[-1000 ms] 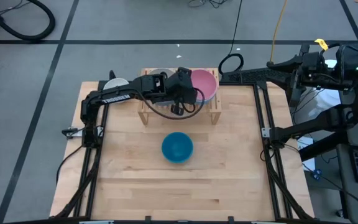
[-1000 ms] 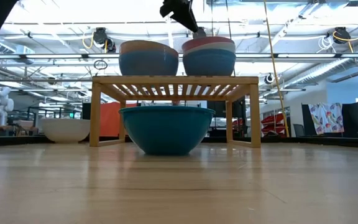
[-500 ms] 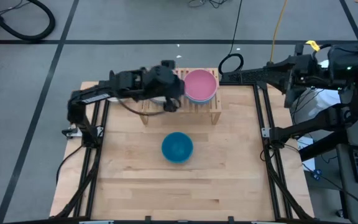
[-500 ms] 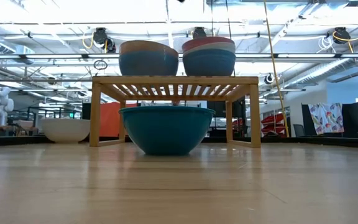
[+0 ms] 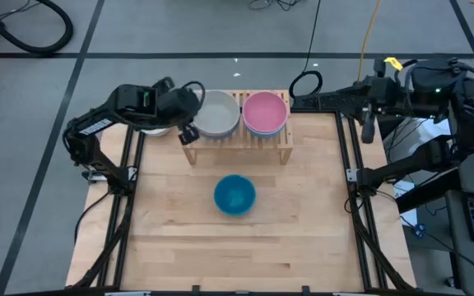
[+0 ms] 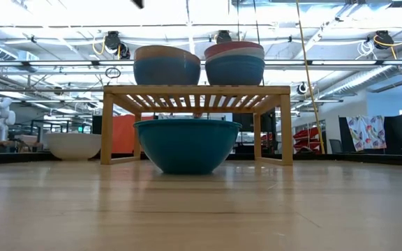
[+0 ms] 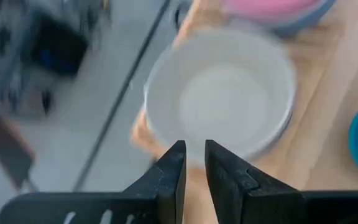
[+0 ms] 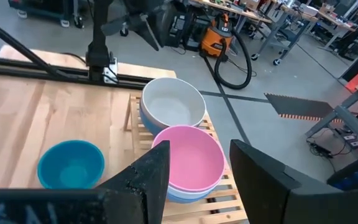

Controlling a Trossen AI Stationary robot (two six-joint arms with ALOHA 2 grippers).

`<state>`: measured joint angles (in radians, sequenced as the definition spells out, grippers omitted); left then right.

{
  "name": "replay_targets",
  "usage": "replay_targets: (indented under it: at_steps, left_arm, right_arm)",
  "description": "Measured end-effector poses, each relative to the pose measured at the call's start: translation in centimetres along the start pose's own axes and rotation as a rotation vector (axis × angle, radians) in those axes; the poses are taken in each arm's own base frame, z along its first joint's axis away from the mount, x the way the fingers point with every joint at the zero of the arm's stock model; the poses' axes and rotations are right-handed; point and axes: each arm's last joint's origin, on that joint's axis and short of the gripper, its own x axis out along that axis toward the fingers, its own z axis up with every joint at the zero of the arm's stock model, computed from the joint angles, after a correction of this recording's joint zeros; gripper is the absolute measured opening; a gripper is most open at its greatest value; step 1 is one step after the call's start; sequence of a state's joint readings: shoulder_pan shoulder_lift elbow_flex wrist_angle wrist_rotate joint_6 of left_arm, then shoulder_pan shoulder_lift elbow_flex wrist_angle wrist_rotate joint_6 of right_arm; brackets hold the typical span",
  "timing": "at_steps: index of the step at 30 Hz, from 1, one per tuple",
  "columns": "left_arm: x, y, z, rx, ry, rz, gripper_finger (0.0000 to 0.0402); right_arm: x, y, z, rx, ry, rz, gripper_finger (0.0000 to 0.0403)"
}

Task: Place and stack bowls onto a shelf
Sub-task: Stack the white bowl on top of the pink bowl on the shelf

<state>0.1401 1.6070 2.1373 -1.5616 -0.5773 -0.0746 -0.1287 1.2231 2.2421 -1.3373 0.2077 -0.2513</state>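
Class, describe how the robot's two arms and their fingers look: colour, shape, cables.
Both arms are black, jointed and slender. The left gripper has two dark, flat, tapering fingers; the right gripper has broader, wedge-shaped black ones. A black cable loops beside the left arm, and a yellow tag sits on the right.

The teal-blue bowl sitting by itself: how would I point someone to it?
Start at the low light-wood slatted shelf at the far side of the wooden table. Just in front of it, on the bare tabletop, sits the small round teal-blue plastic bowl. Unlike the bowls stacked on the shelf, it stands alone.
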Motion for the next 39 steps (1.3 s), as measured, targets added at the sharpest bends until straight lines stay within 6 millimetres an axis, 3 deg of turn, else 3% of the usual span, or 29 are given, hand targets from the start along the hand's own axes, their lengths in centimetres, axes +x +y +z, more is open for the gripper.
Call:
replay_targets:
  at_steps: [10, 14, 19, 28, 39]
  left_arm:
    - [1.4, 2.3, -0.3, -0.630, 0.041, 0.075, 0.0065]
    - [2.4, 3.9, -0.6, -0.777, 0.061, 0.129, 0.0065]
    - [5.6, 5.4, -1.7, -0.895, 0.163, 0.230, 0.0065]
    - [11.9, 7.9, -6.0, -1.085, 0.454, 0.337, 0.0065]
    - [16.9, 11.6, -12.2, -1.400, 0.713, 0.447, 0.0065]
  right_arm:
    - [1.1, 0.2, 0.3, -0.010, 0.024, 0.006, 0.0160]
    - [1.1, 0.2, 0.3, -0.010, 0.023, 0.006, 0.0160]
    - [1.0, 0.2, 0.2, -0.009, 0.021, 0.005, 0.0160]
    - [1.0, 0.2, 0.2, -0.009, 0.021, 0.005, 0.0160]
    - [0.9, 0.1, 0.2, -0.009, 0.020, 0.005, 0.0160]
